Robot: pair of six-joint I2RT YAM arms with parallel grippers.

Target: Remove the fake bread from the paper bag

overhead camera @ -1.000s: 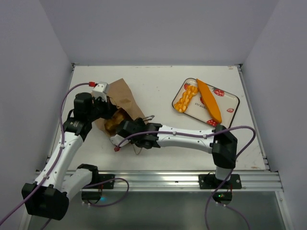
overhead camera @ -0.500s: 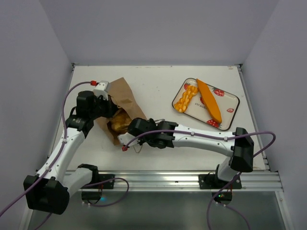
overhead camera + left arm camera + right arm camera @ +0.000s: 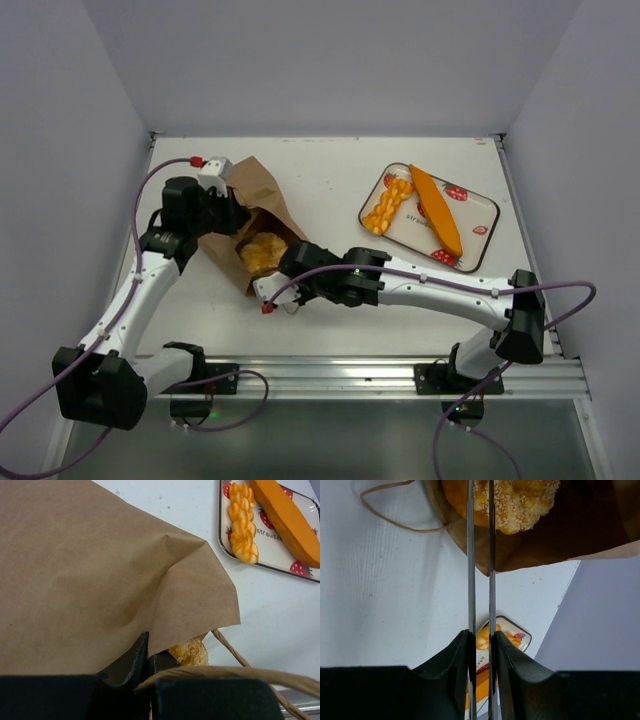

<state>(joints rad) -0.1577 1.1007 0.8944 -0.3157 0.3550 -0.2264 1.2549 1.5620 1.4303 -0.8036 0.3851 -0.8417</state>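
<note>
Fake bread shows as a seeded round loaf (image 3: 262,252) in the mouth of the paper bag (image 3: 255,188). The bag lies on its side at the table's left, long axis far-left to near-right, mouth facing near-right. The baguette (image 3: 436,210) and braided piece (image 3: 388,203) lie far-to-near on the tray (image 3: 482,215). The left arm bends over the bag, the left gripper (image 3: 149,652) pinching its paper edge. The right arm stretches low leftward, the right gripper (image 3: 481,640) clamped on metal tongs (image 3: 480,580) reaching the loaf.

Lab test cell: bare white table (image 3: 330,180), plain walls (image 3: 330,70).
</note>
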